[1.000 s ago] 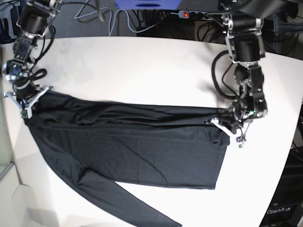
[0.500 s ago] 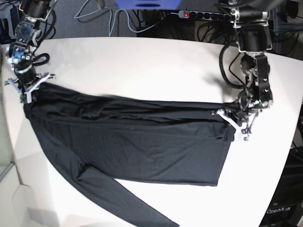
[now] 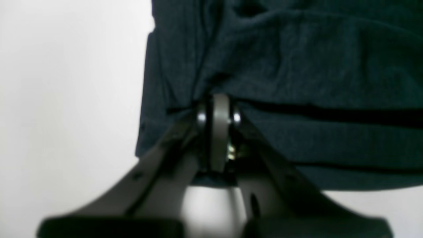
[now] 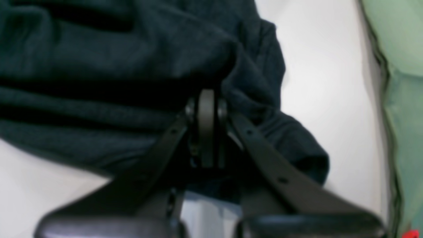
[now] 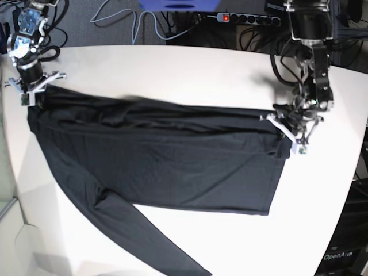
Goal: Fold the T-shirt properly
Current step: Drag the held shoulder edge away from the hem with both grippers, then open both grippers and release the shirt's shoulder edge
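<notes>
Both pincers, left (image 5: 286, 133) and right (image 5: 33, 96), are clenched on the far edge of the large, thin, matte black long-sleeved T-shirt (image 5: 167, 167). Between them the smooth cloth is bunched, so it could slip out or fold crookedly. The sleeve trailing toward the near side of the white table (image 5: 172, 75) could drag and skew the fold.

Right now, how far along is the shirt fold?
Early. Done: one lengthwise fold, with the T-shirt lying as a wide band across the table. In hand: the left gripper and right gripper are each shut on a far corner of the doubled edge, stretching it between them. Left: the sleeve trailing toward the near edge is not tucked in, and no crosswise folds show.
</notes>
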Available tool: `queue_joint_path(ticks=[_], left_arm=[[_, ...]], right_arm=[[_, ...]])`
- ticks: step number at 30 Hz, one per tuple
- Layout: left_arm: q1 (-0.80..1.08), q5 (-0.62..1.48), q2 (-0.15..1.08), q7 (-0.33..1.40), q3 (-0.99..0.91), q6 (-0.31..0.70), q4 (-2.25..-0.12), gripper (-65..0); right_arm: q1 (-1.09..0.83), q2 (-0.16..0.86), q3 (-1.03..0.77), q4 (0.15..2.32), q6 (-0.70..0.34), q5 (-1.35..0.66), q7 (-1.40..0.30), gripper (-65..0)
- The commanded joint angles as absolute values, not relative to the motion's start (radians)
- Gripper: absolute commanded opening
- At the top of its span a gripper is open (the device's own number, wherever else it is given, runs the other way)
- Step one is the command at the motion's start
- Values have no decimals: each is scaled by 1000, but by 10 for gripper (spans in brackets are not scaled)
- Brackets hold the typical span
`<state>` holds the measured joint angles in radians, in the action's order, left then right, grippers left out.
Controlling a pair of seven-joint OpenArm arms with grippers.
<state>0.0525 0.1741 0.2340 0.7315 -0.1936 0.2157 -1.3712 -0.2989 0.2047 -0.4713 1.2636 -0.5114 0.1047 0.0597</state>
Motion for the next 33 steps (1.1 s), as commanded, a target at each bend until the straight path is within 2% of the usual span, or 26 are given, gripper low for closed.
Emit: queue_joint_path(ticks=[1,8,20,33], left_arm=[[97,119,239,901,-189,203,-1365,-628],[200,120,265,901,-191,203,-1431,-628],[412,127,277,889,-243,203,-1575,-628],[510,122,275,889,-291,205,-1672,-628]], right_arm=[[-335,205,-470,1250,-529,176,-73,-644],[-417,183,-536,1250,-530,174,16,-644],[-547,176,-538,1242,-530,174,177,-644],[-605,156,-538,1242,-530,174,277,-644]])
